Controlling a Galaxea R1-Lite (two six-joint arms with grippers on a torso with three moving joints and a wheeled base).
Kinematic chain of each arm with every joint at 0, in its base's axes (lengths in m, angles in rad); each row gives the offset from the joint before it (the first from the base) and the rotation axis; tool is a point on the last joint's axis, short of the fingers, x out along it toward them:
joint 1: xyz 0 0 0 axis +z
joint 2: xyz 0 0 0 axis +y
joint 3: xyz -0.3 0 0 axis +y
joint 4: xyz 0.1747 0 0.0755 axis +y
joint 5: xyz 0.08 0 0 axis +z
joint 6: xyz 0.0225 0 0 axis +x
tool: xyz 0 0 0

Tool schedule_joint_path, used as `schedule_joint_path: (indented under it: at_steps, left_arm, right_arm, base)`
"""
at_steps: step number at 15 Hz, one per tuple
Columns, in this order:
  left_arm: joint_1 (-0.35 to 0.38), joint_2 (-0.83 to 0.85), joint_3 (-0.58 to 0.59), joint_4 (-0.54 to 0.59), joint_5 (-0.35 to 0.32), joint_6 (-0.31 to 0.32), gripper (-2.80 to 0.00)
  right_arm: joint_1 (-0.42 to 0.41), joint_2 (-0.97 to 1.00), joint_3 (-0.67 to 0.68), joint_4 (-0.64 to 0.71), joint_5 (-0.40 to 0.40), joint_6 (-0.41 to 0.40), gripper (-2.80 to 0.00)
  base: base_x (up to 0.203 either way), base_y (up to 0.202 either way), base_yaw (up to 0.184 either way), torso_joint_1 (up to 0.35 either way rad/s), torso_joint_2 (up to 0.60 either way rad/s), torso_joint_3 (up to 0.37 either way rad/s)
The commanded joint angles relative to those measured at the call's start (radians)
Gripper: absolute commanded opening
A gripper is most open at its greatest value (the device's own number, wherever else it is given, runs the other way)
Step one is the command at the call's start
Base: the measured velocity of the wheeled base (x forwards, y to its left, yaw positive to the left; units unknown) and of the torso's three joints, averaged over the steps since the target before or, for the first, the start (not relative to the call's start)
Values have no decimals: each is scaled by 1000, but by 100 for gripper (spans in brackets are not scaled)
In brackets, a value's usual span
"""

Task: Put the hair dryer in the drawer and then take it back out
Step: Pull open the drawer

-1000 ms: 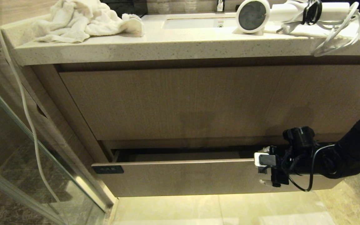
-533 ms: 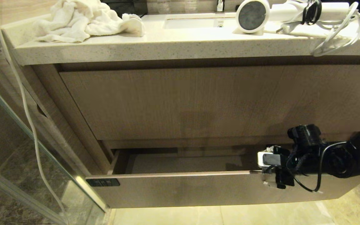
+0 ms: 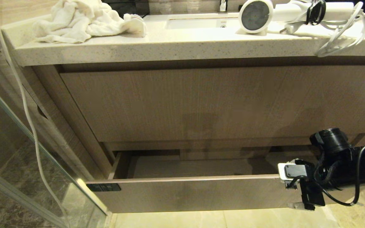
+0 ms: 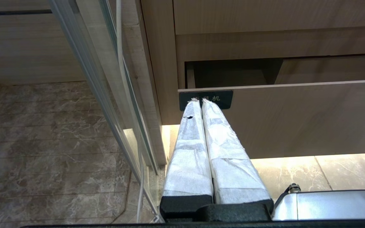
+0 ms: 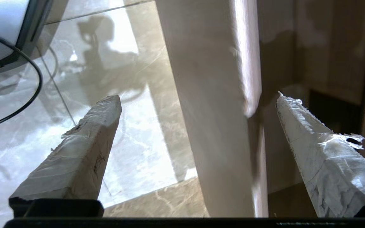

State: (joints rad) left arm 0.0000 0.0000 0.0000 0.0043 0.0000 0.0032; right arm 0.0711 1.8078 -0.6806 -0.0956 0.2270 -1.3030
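The right end effector (image 3: 291,190) straddles the right end of the partly open drawer (image 3: 182,193), its 2 fingers (image 5: 87,148) spread wide on either side of the front panel, gripping nothing. The left end effector (image 4: 201,100) hangs pinched together by the drawer's black label (image 4: 206,99). The hair dryer (image 3: 293,14) lies on the countertop (image 3: 169,47), beside the sink (image 3: 201,22).

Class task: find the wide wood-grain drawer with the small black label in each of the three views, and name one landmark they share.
Head view: wide wood-grain drawer, low centre, pulled open.
Left wrist view: its front fills the right half.
Right wrist view: its front panel stands edge-on between the right pincer's fingers.
Shared landmark: pale marble floor.
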Motion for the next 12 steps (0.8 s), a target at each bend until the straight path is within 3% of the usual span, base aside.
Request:
schedule_joint_path:
  at_steps: [1,6,12]
  left_arm:
    - [0,1,1,0,0,0,-280]
    - [0,0,0,0,0,0,-280]
    - [0,2,0,0,0,0,-280]
  right_arm:
    - [-25,-58,4,6,2,11,0]
    - [-35,-212,35,7,4,355,0]
    - [-108,-474,165,31,-1,543,0]
  base:
    - [0,0,0,0,0,0]
    - [0,0,0,0,0,0]
    - [0,0,0,0,0,0]
